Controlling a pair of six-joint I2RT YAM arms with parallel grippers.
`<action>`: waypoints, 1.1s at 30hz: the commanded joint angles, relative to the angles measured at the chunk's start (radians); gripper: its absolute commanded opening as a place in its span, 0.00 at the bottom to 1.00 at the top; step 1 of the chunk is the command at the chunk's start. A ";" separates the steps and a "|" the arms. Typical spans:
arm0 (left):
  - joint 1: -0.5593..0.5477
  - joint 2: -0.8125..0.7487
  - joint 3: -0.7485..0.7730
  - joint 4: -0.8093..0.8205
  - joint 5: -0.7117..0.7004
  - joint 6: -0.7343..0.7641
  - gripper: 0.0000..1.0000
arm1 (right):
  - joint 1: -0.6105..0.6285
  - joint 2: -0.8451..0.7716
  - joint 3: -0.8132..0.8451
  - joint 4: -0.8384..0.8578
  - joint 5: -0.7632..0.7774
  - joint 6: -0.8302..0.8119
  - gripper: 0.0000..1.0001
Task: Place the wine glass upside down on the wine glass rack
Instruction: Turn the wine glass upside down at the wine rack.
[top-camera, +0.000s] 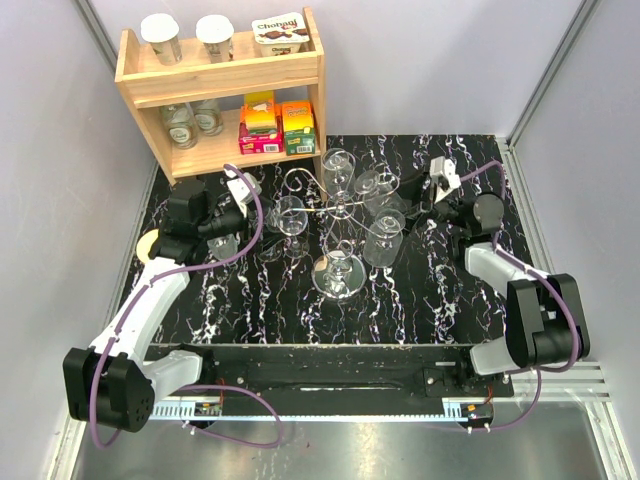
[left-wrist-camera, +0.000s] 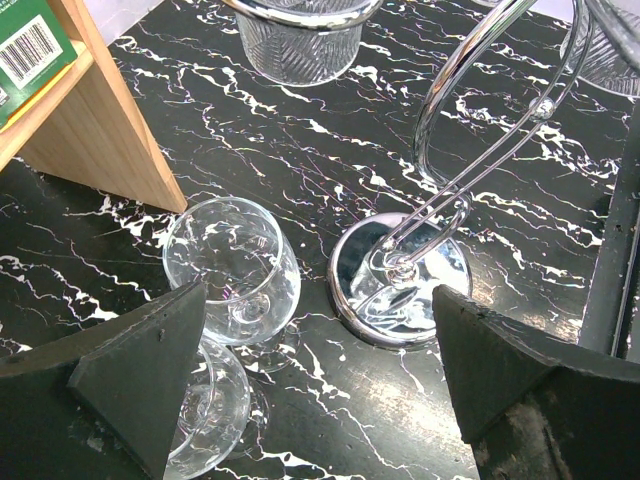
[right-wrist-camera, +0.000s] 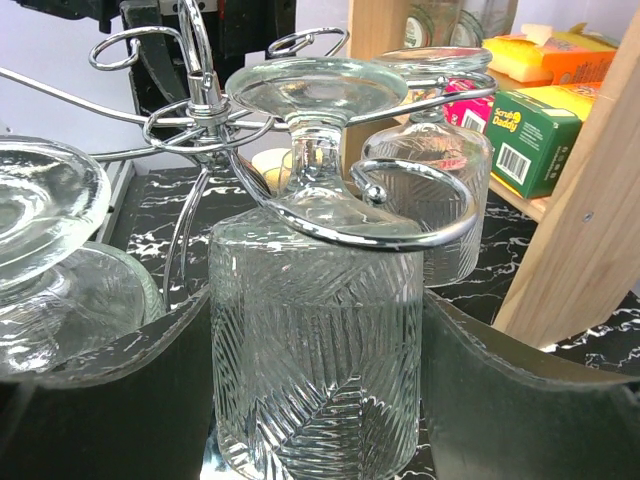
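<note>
Right gripper (right-wrist-camera: 315, 300) clasps the ribbed wine glass (right-wrist-camera: 315, 380) hung on the wine glass rack (right-wrist-camera: 203, 110) (left gripper (left-wrist-camera: 318, 290) gapes); release gently.

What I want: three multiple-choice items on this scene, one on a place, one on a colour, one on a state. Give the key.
1. The smooth clear wine glass not on the thin silver wire rack lies:
A. on the table by the foot of the wooden shelf
B. on that shelf's top board
C. on the rack's disc base

2. The table top is:
A. plain white
B. bare wood
C. black with white veins

3. The ribbed clear glass before the right wrist camera:
A. stands upright
B. hangs foot-up in a scroll arm
C. lies on its side

Key: A, it lies on the marble beside the shelf's side board; C, the veined black surface shows in every view; B, its foot sits above the wire loop.
</note>
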 joint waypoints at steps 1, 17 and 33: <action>0.005 0.000 0.029 0.041 0.017 0.018 0.99 | -0.017 -0.068 -0.022 0.283 0.083 -0.022 0.00; 0.005 0.000 0.022 0.041 0.021 0.027 0.99 | -0.058 -0.114 -0.081 0.290 0.163 -0.033 0.00; 0.007 -0.002 0.009 0.045 0.030 0.035 0.99 | -0.103 -0.108 -0.095 0.290 0.236 -0.033 0.00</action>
